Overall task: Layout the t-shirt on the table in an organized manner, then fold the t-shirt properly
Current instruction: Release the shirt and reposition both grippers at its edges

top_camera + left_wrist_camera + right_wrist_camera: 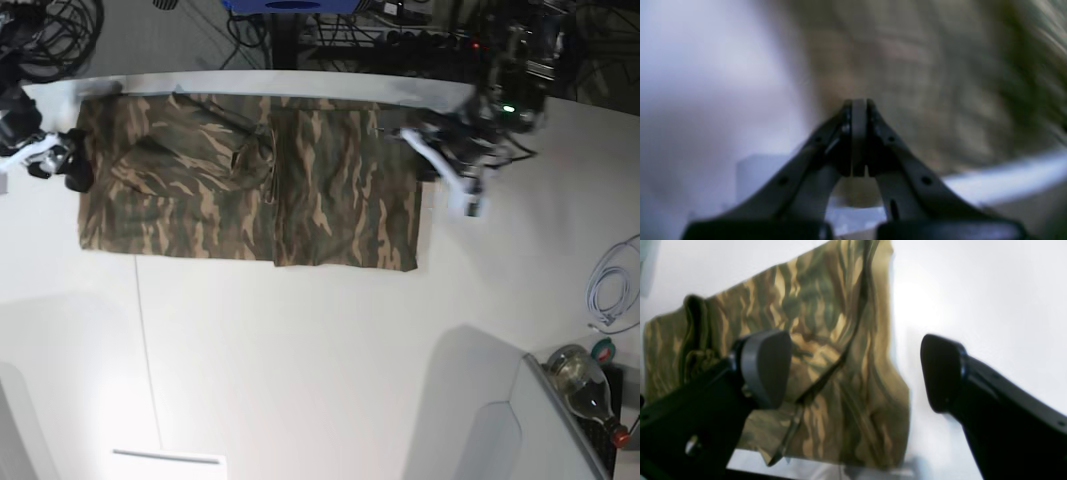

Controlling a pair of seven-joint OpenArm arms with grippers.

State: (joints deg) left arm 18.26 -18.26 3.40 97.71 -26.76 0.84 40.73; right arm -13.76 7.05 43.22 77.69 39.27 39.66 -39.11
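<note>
Two long folds look done, leaving the t-shirt [250,180] a flat band on the counter [320,340] between the clenched, empty left hand [440,165] and released right hand [857,373], crosswise folds remaining.

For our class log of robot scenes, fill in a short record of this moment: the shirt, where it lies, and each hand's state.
shirt: camouflage t-shirt, folded into a flat rectangle
surface: white table
shirt position: along the table's far edge
left hand: shut; view too blurred to tell whether it grips cloth
right hand: open, empty, above the shirt's edge
other items: bottle and cable at the right side
</note>
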